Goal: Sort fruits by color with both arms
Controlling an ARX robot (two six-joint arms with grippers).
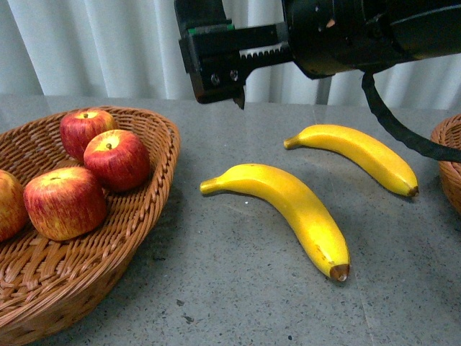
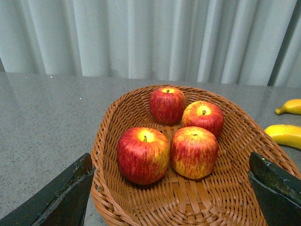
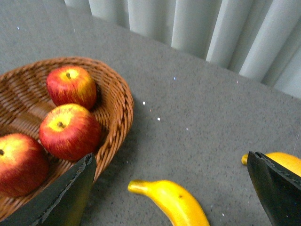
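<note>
Gaping empty — left fingers (image 2: 56, 200) by apples (image 2: 143, 155), right fingers (image 3: 276, 188) near bananas (image 1: 288, 203).

We find four apples (image 1: 117, 158) in the basket (image 1: 148, 231), which sits on the bench (image 1: 238, 295). Just right of the basket lies one banana (image 1: 288, 205). A second banana (image 1: 360, 153) lies farther right and farther back. Farthest right of the basket stands another basket (image 1: 450, 169).

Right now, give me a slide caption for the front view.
Four apples sit in the wicker basket, two bananas lie on the grey table, right pincer hovers open above.
</note>
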